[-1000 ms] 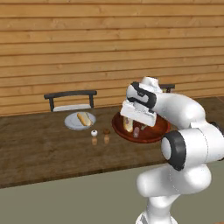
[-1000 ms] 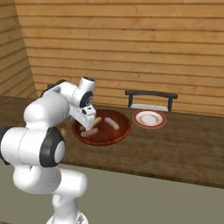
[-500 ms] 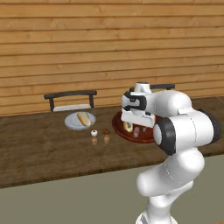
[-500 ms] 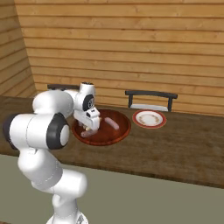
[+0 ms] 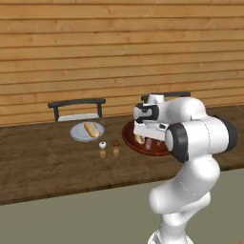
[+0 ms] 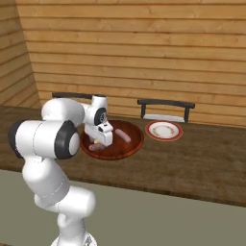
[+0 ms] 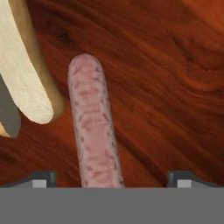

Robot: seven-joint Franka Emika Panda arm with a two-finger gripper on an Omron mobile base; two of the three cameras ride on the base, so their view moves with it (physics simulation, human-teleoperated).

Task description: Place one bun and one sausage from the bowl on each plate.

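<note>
The step in hand looks like picking a sausage (image 7: 94,131) out of the bowl (image 6: 132,144), which sits on the wooden surface (image 6: 202,163) between the grey plate (image 5: 78,135), far left and already holding a bun (image 5: 90,128), and the red-rimmed plate (image 6: 164,130) to the right. The claw (image 7: 109,177) hangs low in the bowl, spread, its tips either side of the sausage, with another bun (image 7: 26,74) just beside it. Next it should sink, pinch and lift.
</note>
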